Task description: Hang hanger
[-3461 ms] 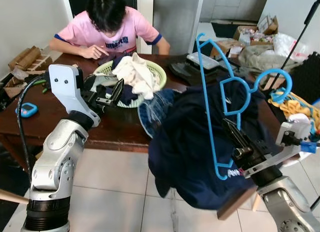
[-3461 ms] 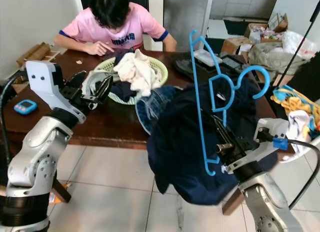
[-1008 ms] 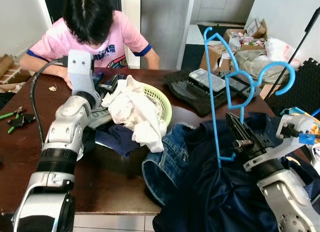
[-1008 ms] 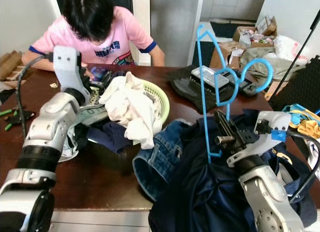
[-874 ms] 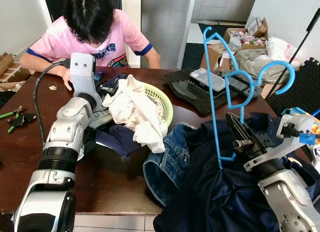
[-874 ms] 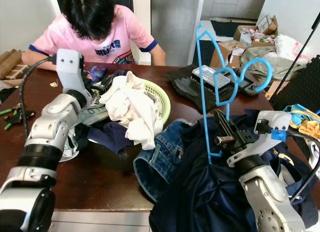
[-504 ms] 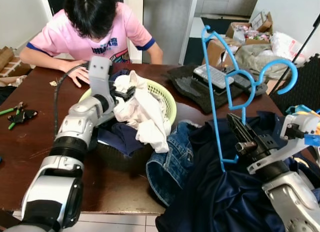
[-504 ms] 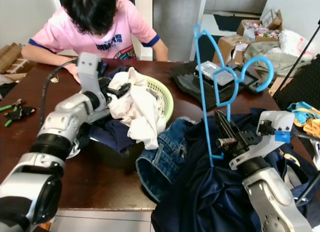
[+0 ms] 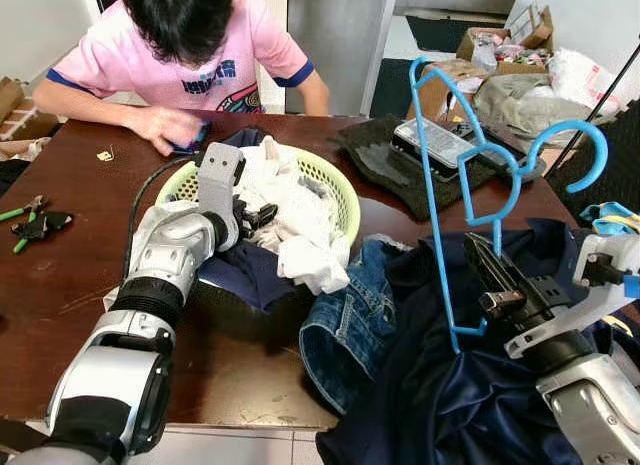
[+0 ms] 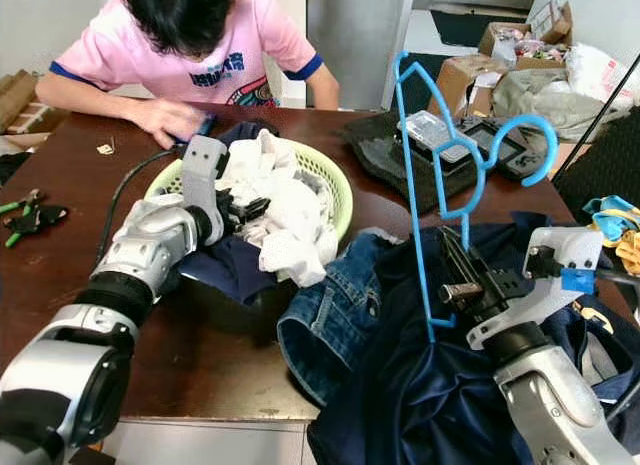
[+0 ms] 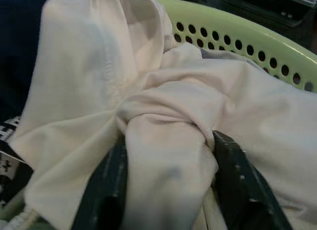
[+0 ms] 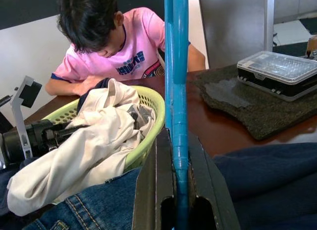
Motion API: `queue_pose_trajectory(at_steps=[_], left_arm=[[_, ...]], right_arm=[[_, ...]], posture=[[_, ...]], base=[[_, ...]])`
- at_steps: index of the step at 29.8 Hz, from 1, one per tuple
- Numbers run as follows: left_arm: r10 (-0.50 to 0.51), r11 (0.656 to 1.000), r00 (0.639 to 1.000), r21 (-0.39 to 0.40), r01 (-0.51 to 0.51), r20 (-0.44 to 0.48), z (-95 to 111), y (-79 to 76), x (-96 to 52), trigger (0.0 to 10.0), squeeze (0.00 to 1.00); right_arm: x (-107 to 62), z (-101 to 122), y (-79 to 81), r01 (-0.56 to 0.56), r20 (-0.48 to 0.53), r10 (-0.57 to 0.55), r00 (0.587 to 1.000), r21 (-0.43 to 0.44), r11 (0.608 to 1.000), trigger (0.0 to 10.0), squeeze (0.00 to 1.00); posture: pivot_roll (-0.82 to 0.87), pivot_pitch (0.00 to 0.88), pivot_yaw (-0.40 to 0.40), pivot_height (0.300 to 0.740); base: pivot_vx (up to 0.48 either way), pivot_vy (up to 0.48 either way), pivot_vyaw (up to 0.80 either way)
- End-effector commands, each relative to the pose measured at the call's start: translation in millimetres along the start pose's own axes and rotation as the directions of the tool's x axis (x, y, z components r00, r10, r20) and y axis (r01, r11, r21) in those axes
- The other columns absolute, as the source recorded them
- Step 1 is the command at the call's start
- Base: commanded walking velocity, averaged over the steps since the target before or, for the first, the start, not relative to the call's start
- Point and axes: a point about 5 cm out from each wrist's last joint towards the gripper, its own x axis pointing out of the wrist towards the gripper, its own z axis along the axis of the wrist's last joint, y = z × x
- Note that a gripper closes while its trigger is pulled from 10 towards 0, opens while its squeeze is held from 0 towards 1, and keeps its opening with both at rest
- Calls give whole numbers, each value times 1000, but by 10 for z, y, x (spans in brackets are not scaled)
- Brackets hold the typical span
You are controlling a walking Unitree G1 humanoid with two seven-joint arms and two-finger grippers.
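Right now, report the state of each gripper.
Left gripper: shut on the cream cloth in the light green perforated plastic basket.
Right gripper: shut on the blue plastic hanger.

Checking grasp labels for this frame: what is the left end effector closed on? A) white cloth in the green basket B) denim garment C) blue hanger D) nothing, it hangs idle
A: in the left wrist view the left end effector pinches a bunch of the white cloth over the green basket; the blue hanger sits in the right end effector.
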Motion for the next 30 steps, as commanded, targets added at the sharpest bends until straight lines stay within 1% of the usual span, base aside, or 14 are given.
queue_pose_trajectory(at_steps=[1, 9, 11, 12, 17, 18, 19, 20, 21, 23, 24, 26, 28, 30], left_arm=[[13, 1000, 1000, 17, -13, -6, 11, 32, -1, 0, 0], [114, 991, 979, 55, -124, 167, 429, 215, -78, 0, 0], [177, 976, 942, 73, -205, 287, 723, 337, -174, 0, 0], [226, 960, 897, 70, -271, 379, 965, 441, -277, 0, 0], [249, 951, 871, 61, -302, 424, 1086, 490, -333, 0, 0], [249, 946, 828, 56, -318, 501, 1285, 512, -418, 0, 0], [249, 946, 828, 56, -318, 501, 1285, 512, -418, 0, 0], [221, 949, 781, 56, -310, 584, 1493, 491, -512, 0, 0], [221, 949, 781, 56, -310, 584, 1493, 491, -512, 0, 0], [61, 978, 659, 86, -189, 749, 1902, 282, -745, 0, 0], [61, 978, 659, 86, -189, 749, 1902, 282, -745, 0, 0], [-128, 990, 550, 141, 19, 825, 2086, -7, -985, 0, 0], [-128, 990, 550, 141, 19, 825, 2086, -7, -985, 0, 0], [-219, 975, 520, 169, 142, 826, 2036, -134, -1145, 0, 0]], right_arm=[[-13, 45, 17, -8, 3, 8, 1000, -12, 1000, 10000, 0], [23, 47, 16, -11, 14, 11, 1000, -9, 1000, 10000, 0], [48, 49, 15, -13, 22, 13, 1000, -8, 1000, 10000, 0], [69, 47, 16, -16, 27, 16, 1000, -7, 1000, 10000, 0], [84, 41, 16, -17, 30, 17, 999, -5, 1000, 10000, 0], [106, 40, 19, -19, 37, 19, 999, -4, 1000, 10000, 0], [106, 40, 19, -19, 37, 19, 999, -4, 1000, 10000, 0], [125, 42, 22, -21, 45, 21, 999, -2, 1000, 10000, 0], [125, 42, 22, -21, 45, 21, 999, -2, 1000, 10000, 0], [166, 44, 28, -26, 62, 25, 998, 3, 1000, 10000, 0], [166, 44, 28, -26, 62, 25, 998, 3, 1000, 10000, 0], [198, 48, 28, -30, 74, 29, 997, 6, 1000, 10000, 0], [198, 48, 28, -30, 74, 29, 997, 6, 1000, 10000, 0], [227, 49, 18, -32, 84, 31, 996, 11, 999, 10000, 0]], posture=[[-92, 195, -38, 740], [-77, 168, -37, 740], [-67, 156, -34, 740], [-59, 144, -31, 740], [-56, 140, -30, 740], [-40, 119, -21, 740], [-40, 119, -21, 740], [-36, 114, -21, 740], [-36, 114, -21, 740], [-24, 98, -13, 740], [-24, 98, -13, 740], [-14, 89, -10, 740], [-14, 89, -10, 740], [6, 82, -9, 740]], base=[[0, 0, 0], [0, 0, 0], [0, 0, 0], [0, 0, 0], [0, 0, 0], [0, 0, 0], [0, 0, 0], [0, 0, 0], [0, 0, 0], [0, 0, 0], [0, 0, 0], [0, 0, 0], [0, 0, 0], [0, 0, 0]])
